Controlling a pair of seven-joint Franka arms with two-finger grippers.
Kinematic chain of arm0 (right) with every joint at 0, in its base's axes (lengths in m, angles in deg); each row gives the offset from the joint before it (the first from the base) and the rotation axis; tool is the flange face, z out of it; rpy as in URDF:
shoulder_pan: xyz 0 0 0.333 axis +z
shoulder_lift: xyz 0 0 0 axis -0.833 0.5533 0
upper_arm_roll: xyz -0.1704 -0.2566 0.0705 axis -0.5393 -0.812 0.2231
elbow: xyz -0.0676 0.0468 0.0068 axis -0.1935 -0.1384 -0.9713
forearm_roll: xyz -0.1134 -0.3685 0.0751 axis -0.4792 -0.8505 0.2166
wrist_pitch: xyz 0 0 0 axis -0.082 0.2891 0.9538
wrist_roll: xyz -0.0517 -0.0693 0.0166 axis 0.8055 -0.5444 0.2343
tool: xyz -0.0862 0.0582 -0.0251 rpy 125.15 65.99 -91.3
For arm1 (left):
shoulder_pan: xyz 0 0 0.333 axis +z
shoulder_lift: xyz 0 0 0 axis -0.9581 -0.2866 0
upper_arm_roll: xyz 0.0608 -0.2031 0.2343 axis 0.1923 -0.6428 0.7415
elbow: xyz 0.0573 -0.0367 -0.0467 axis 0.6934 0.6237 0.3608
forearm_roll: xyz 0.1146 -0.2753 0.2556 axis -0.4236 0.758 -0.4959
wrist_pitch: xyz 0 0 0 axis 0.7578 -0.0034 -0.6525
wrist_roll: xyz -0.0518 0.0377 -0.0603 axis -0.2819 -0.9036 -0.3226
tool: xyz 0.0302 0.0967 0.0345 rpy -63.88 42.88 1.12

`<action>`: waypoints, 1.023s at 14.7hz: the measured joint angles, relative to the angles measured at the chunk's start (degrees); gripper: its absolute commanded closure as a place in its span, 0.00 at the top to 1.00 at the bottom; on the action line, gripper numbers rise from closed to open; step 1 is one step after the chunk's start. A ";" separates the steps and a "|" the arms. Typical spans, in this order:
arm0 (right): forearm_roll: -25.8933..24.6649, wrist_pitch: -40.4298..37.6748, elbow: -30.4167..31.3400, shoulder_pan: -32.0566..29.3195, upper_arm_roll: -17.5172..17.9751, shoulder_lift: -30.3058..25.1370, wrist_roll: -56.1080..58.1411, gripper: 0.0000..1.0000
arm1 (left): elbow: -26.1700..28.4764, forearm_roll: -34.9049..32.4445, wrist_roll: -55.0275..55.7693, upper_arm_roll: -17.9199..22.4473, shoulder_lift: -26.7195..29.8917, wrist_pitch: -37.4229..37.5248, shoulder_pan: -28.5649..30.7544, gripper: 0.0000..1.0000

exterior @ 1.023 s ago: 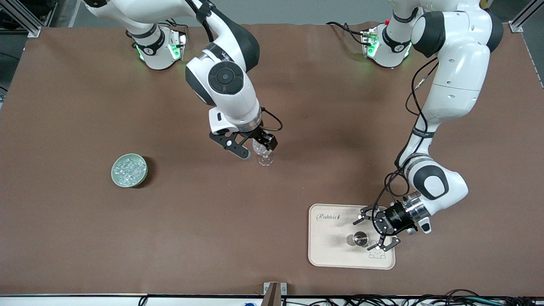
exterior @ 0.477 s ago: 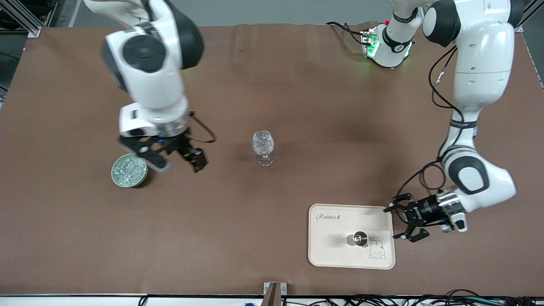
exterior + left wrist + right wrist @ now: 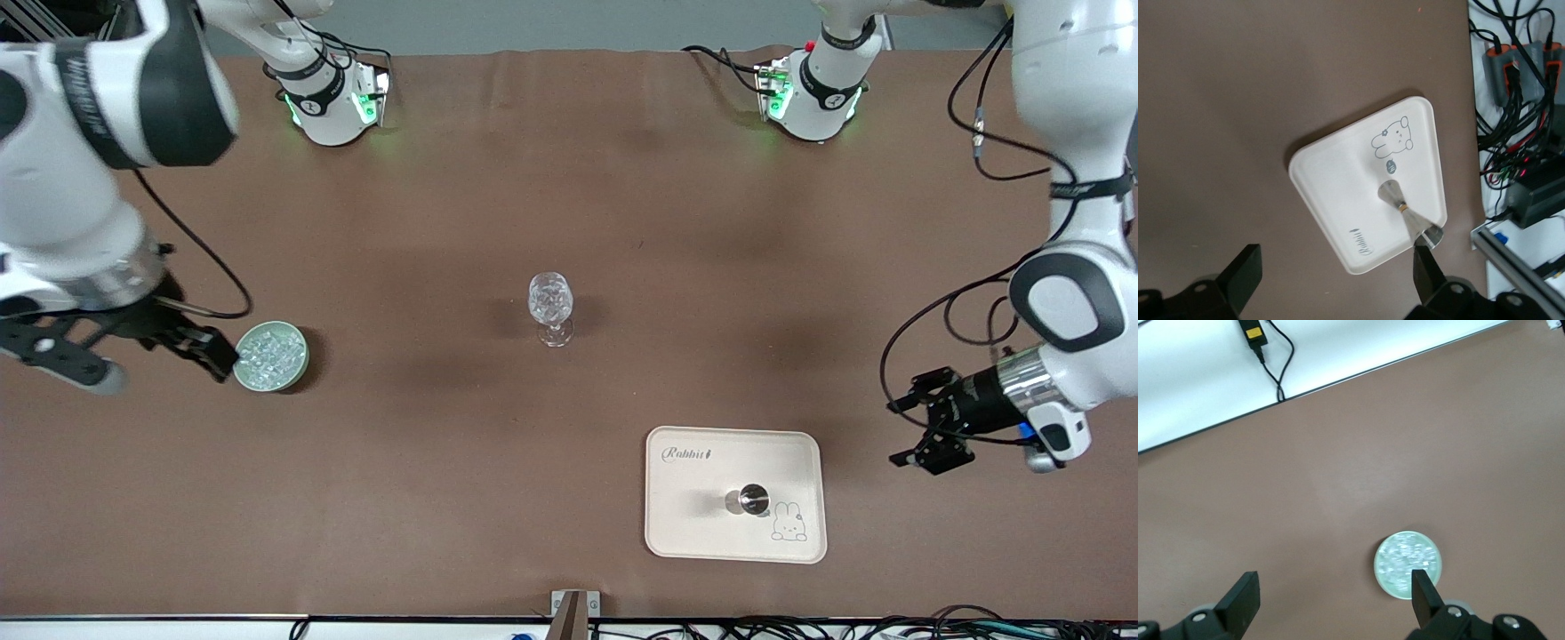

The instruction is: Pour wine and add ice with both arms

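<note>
At the middle of the brown table [image 3: 622,222] stands a clear cut-glass goblet [image 3: 551,308], upright and alone. Taking the goblet as the centre of a clock face in the front view, a pale green bowl [image 3: 270,356] lies at about 9 o'clock, well apart from it, toward the right arm's end of the table — it is heaped with the ice [image 3: 264,354], small glassy cubes. At about 4 o'clock, nearer to the front camera, rests a cream tray [image 3: 693,524] printed with a rabbit, and on it stands a small metal jigger [image 3: 752,500].

The right gripper [image 3: 142,360] hangs up in the air just beside the bowl, over bare table at that end, its 2 fingers spread wide and holding nothing; its wrist view shows the bowl [image 3: 1408,563] below one black fingertip [image 3: 1421,593].

The left gripper [image 3: 925,428] hangs over bare table near the tray's edge toward the left arm's end, fingers also wide apart and empty — its wrist view looks down on the tray [image 3: 1331,180] and the jigger [image 3: 1408,213].
</note>
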 measured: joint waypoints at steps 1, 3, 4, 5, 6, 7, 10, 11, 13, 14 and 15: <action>1.82 -1.48 0.00 -0.08 -2.28 -1.29 4.37 1.00 | 1.06 -4.35 -1.70 -0.06 2.68 2.24 -0.02 1.00; 5.37 -4.76 -0.01 -0.17 -6.66 -4.16 12.04 1.00 | 3.65 -13.78 -5.99 -0.41 8.38 7.02 0.00 1.00; 6.29 -6.50 -0.01 -0.22 -8.56 -5.62 15.34 1.00 | 5.10 -17.90 -8.25 -0.94 11.30 9.28 0.03 1.00; 6.82 -8.44 0.00 -0.24 -10.03 -6.95 18.42 1.00 | 6.42 -21.56 -9.79 -1.79 14.06 11.17 0.07 1.00; 7.02 -10.30 0.01 -0.23 -11.16 -8.20 20.81 1.00 | 7.51 -25.12 -10.72 -3.14 16.61 12.58 0.20 1.00; 7.09 -12.02 0.03 -0.23 -12.02 -9.41 22.59 1.00 | 8.20 -28.29 -11.35 -4.92 18.93 14.01 0.43 1.00; 8.28 -15.81 0.69 -0.22 -13.53 -12.86 25.58 1.00 | 8.77 -32.62 -12.16 -10.41 24.97 19.16 1.27 1.00; 9.61 -16.04 1.66 -0.22 -13.99 -13.83 25.78 1.00 | 8.77 -32.97 -12.22 -11.20 26.65 21.22 1.26 1.00; 10.95 -15.81 3.60 -0.22 -14.74 -15.11 25.97 1.00 | 8.78 -34.26 -13.49 -11.89 29.96 23.70 1.34 1.00; 11.17 -15.48 4.10 -0.21 -14.85 -15.21 26.00 1.00 | 8.81 -34.89 -14.58 -12.35 31.40 24.77 1.45 1.00; 11.24 -15.00 4.39 -0.12 -14.84 -15.18 25.99 1.00 | 8.88 -35.30 -15.45 -12.96 32.63 25.93 1.52 1.00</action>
